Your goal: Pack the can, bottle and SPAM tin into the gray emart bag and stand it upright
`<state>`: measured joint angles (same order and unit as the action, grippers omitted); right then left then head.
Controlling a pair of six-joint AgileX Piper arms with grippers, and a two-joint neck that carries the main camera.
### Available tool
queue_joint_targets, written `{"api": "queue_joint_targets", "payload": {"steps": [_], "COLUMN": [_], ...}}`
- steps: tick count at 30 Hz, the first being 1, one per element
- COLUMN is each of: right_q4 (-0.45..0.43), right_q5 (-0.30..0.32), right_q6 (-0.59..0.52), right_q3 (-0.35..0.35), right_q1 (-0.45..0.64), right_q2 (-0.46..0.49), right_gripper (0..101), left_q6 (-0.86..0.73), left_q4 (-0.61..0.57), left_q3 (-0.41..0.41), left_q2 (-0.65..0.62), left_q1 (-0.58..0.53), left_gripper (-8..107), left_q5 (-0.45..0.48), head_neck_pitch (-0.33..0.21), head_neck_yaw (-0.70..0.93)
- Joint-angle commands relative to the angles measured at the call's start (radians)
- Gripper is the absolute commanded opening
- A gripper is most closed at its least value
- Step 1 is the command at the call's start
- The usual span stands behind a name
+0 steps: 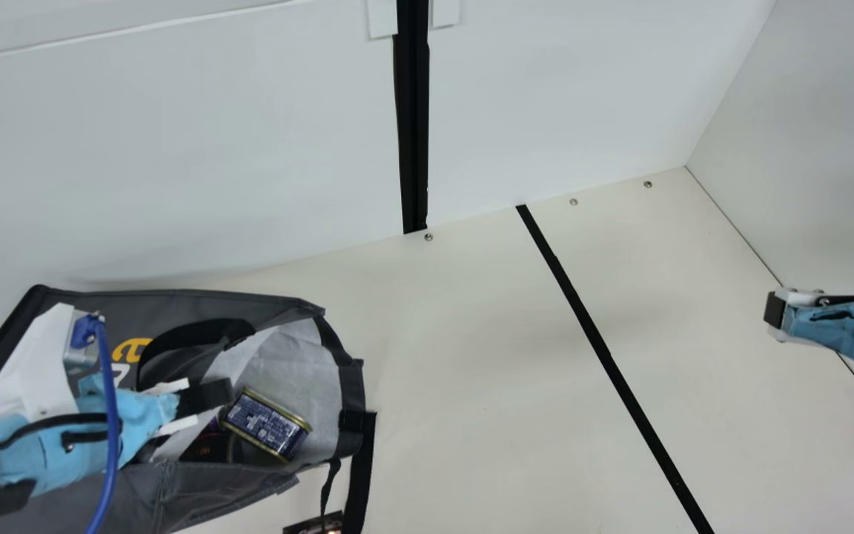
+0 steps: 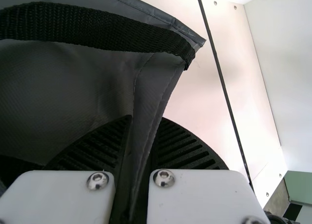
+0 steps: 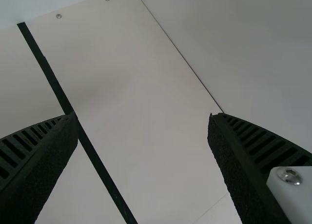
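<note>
One left hand [image 1: 213, 395] is pinching the orange-lettered gray emart bag [image 1: 175, 305]; inside, the SPAM tin [image 1: 264, 424] is displaying white print; the right hand [image 1: 774, 310] is standing spread.

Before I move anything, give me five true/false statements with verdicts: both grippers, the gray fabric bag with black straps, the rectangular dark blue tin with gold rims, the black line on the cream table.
1. The left gripper is closed on fabric of the gray bag. True.
2. The right gripper is clamped on a black strap. False: it is open and holds nothing.
3. The dark blue tin lies within the bag's opening. True.
4. The bag stands upright. False: it lies over, its opening toward the main view's right.
5. In the main view, the black line runs between the bag and the right gripper. True.
</note>
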<state>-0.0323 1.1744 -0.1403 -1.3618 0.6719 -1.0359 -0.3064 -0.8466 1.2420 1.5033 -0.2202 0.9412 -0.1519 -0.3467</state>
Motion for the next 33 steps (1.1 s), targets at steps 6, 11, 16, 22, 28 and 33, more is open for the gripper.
{"api": "queue_joint_targets", "payload": {"steps": [6,11,16,22,28,33], "right_q4": [-0.011,-0.004,0.012,0.042,0.078,0.101], "right_q5": [0.046,0.046,0.046,0.046,0.046,0.046], "right_q6": [0.035,0.041,0.042,0.033,0.02,0.009], "right_q3": [-0.039,-0.035,-0.026,-0.011,0.001,0.008], "right_q1": [-0.042,-0.054,-0.058,-0.049,-0.031,-0.019], "right_q2": [0.015,0.028,0.046,0.065,0.074,0.075], "right_gripper": [95,95,95,95,95,95], "left_q6": [0.0,0.0,0.0,0.0,0.0,0.0], "left_q4": [0.0,0.0,0.0,0.0,0.0,0.0], "left_q3": [0.0,0.0,0.0,0.0,0.0,0.0], "left_q2": [0.0,0.0,0.0,0.0,0.0,0.0], "left_q1": [0.0,0.0,0.0,0.0,0.0,0.0], "left_gripper": [-8,-8,-8,-8,-8,-8], "left_q5": [0.0,0.0,0.0,0.0,0.0,0.0], "head_neck_pitch": [-0.023,-0.023,-0.023,-0.023,-0.023,-0.023], "head_neck_yaw": [-0.002,-0.002,-0.002,-0.002,-0.002,-0.002]}}
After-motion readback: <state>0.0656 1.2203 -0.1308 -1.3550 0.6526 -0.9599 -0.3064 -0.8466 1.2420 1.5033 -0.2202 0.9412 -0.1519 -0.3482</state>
